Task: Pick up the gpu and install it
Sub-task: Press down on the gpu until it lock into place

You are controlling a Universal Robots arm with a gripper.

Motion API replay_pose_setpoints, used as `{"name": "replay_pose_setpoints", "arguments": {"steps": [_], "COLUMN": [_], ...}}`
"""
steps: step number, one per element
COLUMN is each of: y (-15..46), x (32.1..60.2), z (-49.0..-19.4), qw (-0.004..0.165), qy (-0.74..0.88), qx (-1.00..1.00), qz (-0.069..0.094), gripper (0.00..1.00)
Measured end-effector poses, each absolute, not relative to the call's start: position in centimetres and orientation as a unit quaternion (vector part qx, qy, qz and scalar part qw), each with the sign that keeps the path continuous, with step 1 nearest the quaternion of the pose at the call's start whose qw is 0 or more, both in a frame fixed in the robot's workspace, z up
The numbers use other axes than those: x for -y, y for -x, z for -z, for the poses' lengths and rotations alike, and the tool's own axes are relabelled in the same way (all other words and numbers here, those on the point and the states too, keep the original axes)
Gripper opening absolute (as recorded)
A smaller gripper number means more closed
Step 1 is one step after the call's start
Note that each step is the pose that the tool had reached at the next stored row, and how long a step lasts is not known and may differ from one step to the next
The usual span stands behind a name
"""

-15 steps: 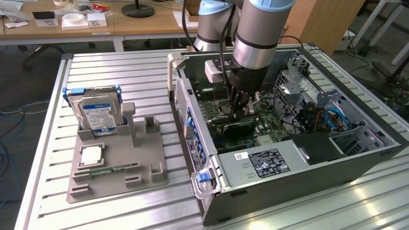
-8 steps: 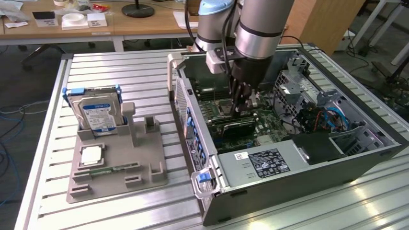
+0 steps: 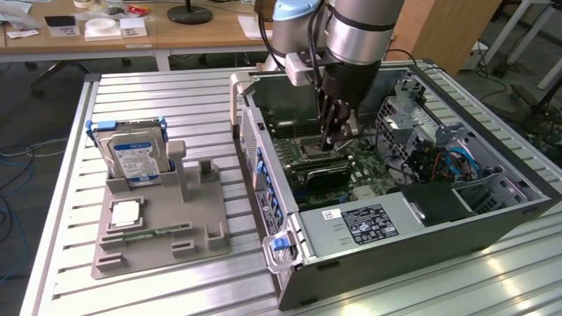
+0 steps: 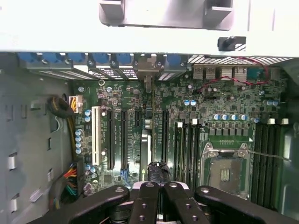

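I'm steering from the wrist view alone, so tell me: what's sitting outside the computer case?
Observer: A grey holder sits on the table, to the exterior view's left of the case, with a hard drive standing in it.
Operator: Anything else on that holder?
Observer: A pale square chip lies flat in front of the hard drive.
Operator: How is the arm posed?
Observer: It reaches straight down from above, with the end effector inside the open case.

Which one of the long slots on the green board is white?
The end slot of the row, next to the small blue-topped capacitors. It is white, and the other long slots on the motherboard are black.
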State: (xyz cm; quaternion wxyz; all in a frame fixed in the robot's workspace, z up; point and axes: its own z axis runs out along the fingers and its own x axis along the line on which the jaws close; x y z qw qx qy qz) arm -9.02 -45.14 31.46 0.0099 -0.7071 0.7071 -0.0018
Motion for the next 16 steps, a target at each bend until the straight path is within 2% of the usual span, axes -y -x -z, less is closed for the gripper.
{"name": "replay_pose_setpoints", "arguments": {"steps": [16], "y": [9.0], "x": [45.1], "z": [-32.8], "qw": [0.01], "qy": [0.707], "qx": [-0.707], "qz": [0.002], "gripper": [0.1]}}
